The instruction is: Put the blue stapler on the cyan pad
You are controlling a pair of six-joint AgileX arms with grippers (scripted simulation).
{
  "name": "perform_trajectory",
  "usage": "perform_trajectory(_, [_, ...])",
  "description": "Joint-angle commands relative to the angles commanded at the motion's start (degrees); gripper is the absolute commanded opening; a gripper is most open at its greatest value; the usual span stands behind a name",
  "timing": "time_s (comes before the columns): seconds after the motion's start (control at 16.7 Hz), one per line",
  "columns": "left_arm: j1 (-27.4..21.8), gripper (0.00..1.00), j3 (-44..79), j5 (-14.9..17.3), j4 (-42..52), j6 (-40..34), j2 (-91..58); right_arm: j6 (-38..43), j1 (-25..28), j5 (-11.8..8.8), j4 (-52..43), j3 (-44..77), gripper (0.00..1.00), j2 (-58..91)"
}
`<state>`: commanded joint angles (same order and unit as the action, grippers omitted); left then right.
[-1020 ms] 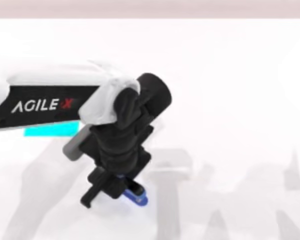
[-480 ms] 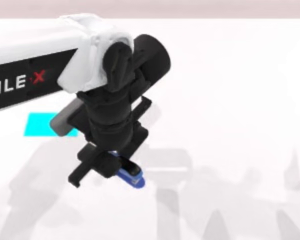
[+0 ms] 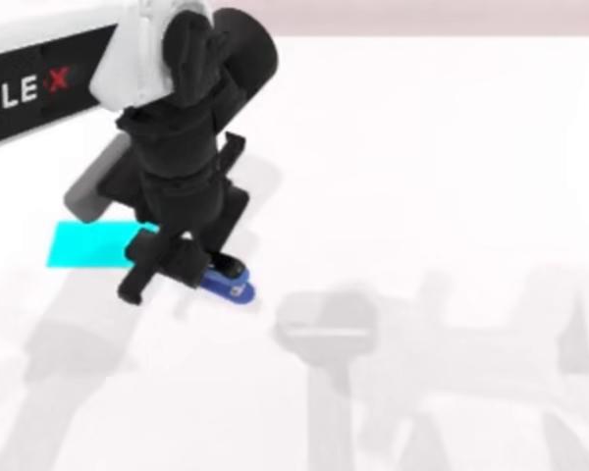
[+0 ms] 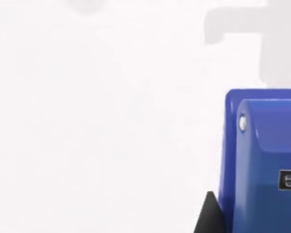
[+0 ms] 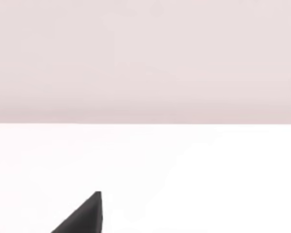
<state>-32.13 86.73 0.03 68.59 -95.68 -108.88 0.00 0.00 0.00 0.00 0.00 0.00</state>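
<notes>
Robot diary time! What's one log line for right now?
left gripper: carrying blue stapler | stapler: just right of cyan pad, not on it | right arm: out of top view

The right wrist view shows the bare white table (image 5: 184, 174) filling the lower half of the frame, meeting a plain pale pinkish backdrop (image 5: 145, 58) along a straight horizontal line. A single dark, wedge-shaped fingertip (image 5: 85, 216) of the right gripper projects in at the frame edge over the table. Its other finger is out of frame.
</notes>
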Motion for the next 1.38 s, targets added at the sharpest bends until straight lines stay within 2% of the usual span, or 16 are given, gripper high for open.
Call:
perform_trajectory(0.36, [19.05,0.0,14.75,-0.15,4.58,-1.12,-10.76,0.0,0.0,0.0,0.0,0.0,1.0,0.0])
perform_trajectory(0.54, [24.19,0.0,19.51,-0.03,5.49,-1.15,-13.53,0.0,0.0,0.0,0.0,0.0,1.0,0.0])
perform_trajectory(0.96, [24.63,0.0,19.18,-0.01,4.54,-1.21,-13.77,0.0,0.0,0.0,0.0,0.0,1.0,0.0])
perform_trajectory(1.38, [24.51,0.0,7.84,-0.15,-10.4,-1.6,-17.82,0.0,0.0,0.0,0.0,0.0,1.0,0.0])
